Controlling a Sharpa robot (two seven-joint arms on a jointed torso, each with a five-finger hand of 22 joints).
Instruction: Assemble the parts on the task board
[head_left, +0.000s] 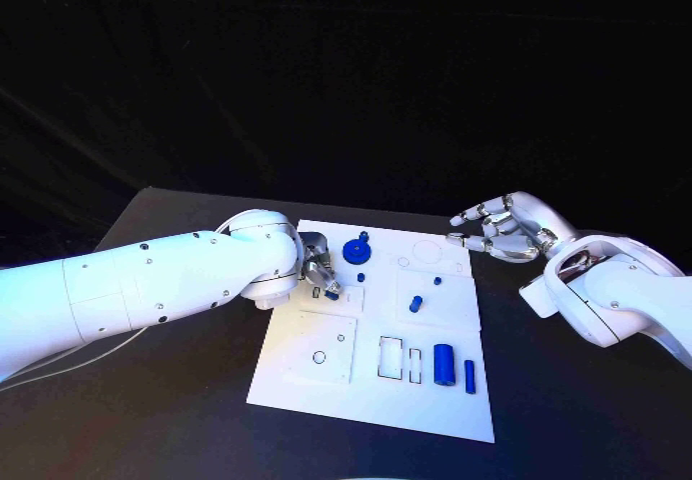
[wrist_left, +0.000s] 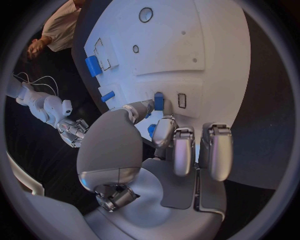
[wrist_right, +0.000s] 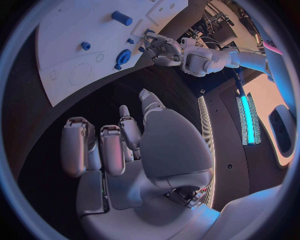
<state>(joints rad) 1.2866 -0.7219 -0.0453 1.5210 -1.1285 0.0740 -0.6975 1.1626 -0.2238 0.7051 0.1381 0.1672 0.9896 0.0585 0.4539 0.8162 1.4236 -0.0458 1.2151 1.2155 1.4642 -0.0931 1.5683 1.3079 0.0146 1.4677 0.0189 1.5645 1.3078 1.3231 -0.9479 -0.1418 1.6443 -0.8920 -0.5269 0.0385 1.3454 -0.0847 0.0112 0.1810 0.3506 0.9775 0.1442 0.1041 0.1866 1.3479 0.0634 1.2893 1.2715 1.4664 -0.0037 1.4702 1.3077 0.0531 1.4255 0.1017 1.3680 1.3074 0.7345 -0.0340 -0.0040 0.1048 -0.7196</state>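
The white task board (head_left: 325, 385) lies in the middle of the black table. My left hand (head_left: 317, 270) is low over the board's left side and pinches a small blue part (wrist_left: 159, 102) between thumb and a fingertip, right beside a small rectangular slot (wrist_left: 182, 100). My right hand (head_left: 502, 230) hovers at the board's far right corner with its fingers spread and nothing in them. A blue gear-shaped part (head_left: 359, 248) stands near the far edge. A blue cylinder (head_left: 444, 364) and a thin blue bar (head_left: 470, 374) lie at the near right.
Small blue pegs (head_left: 415, 303) stand around the board's middle. A rectangular outline (head_left: 391, 357) and a small ring (head_left: 319, 357) mark the near half. White cables (head_left: 65, 362) trail under my left arm. The board (wrist_right: 69, 30) and my left hand (wrist_right: 164, 47) appear in the right wrist view.
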